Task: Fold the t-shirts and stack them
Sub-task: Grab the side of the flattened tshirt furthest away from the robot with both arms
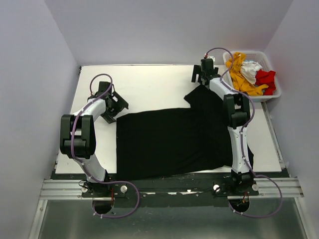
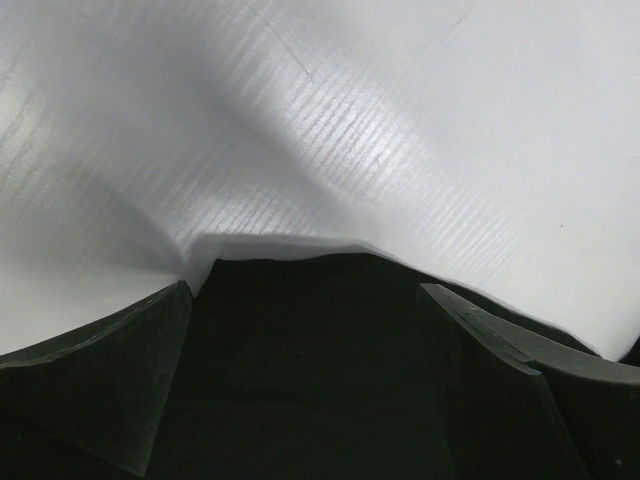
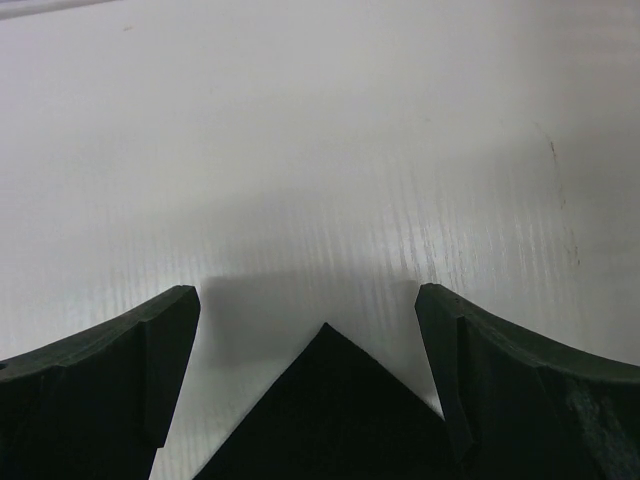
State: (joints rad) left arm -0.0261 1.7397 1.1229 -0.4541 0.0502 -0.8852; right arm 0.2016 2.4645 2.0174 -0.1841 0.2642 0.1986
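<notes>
- Black t-shirt (image 1: 174, 142) lies spread flat on the white table (image 1: 149, 82).
- Left gripper (image 1: 117, 107), jaws spread wide, straddles its left edge.
- Right gripper (image 1: 203, 75), equally wide, straddles the far sleeve corner.

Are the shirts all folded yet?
Not yet. Done: the black shirt lies spread flat on the table. In hand: open left pincer and right pincer are at its edges, gripping nothing. Left: every fold, plus the orange shirt, white shirt and red shirt in the basket.

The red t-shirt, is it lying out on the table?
No, the red t-shirt lies inside the white basket at the far right.
</notes>
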